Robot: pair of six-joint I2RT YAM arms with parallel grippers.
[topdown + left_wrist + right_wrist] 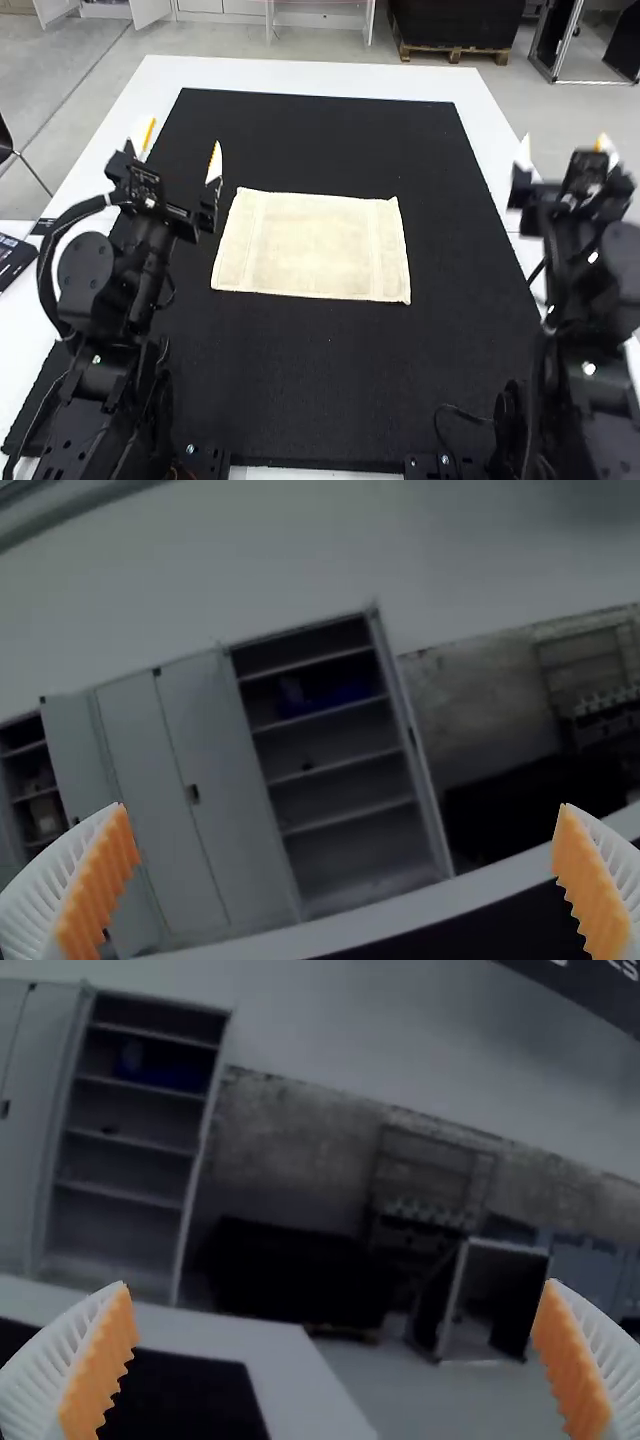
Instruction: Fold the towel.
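The cream towel [312,245] is lying flat around the middle of the black mat [330,390], its long axis running from the mat's left side toward its right, so that a short end is facing each arm. A band or seam is running near each short end; whether any layer is already folded under, I cannot tell.

The left gripper [179,146] is hanging by the mat's left edge, fingers well apart and holding nothing; the towel is lying to its right and nearer the mat's front edge. The right gripper [565,150] is hanging beyond the mat's right edge, also spread and empty, with the towel to its left. The left one is sitting nearer.

Folding seems to be waiting to start: both tools are pointing forward, so gripping cloth would probably mean turning downward and going inward over the mat.
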